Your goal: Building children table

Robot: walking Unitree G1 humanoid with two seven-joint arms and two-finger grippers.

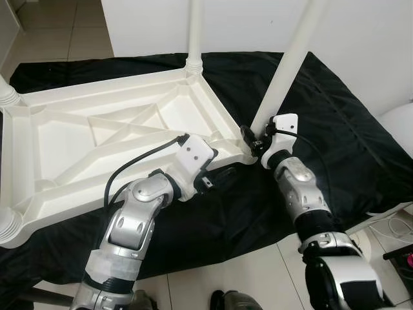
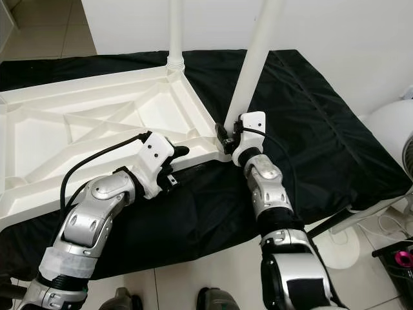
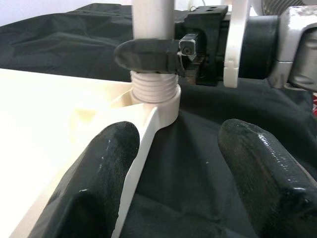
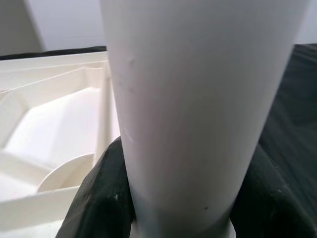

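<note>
A white plastic table top [image 1: 97,87] lies upside down on a black cloth. A white leg [image 1: 287,71] stands tilted in its near right corner socket, its threaded end [image 3: 154,89] showing above the socket. My right gripper [image 1: 253,141] is shut on that leg just above the thread, and in the right wrist view the fingers [image 4: 99,198] wrap the leg [image 4: 198,99]. My left gripper [image 1: 222,173] is open, low beside the same corner. Its fingers [image 3: 262,173] sit either side of the table's rim edge without squeezing it.
Another leg [image 1: 195,32] stands at the far corner, and leg bases show at the left corners [image 1: 6,93]. The black cloth [image 1: 335,116] drapes over a low surface. A white wall is behind, tile floor in front, with a white rounded object [image 2: 387,129] and cables at right.
</note>
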